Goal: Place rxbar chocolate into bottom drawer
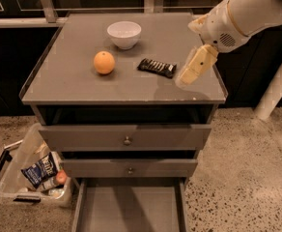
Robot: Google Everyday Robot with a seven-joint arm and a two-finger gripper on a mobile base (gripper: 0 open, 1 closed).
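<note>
The rxbar chocolate point(156, 67) is a flat black bar with white lettering, lying on the grey cabinet top point(73, 86), right of an orange point(104, 62). My gripper point(188, 78) comes in from the upper right on a white arm and hovers over the top just right of the bar, not touching it. The bottom drawer point(129, 211) is pulled out at the foot of the cabinet and its flat grey floor is bare.
A white bowl point(124, 34) stands behind the orange. Two shut grey drawers with round knobs point(127, 140) sit above the open one. A clear bin point(13, 180) with snack packets stands on the floor at left. A white pole point(276, 88) rises at right.
</note>
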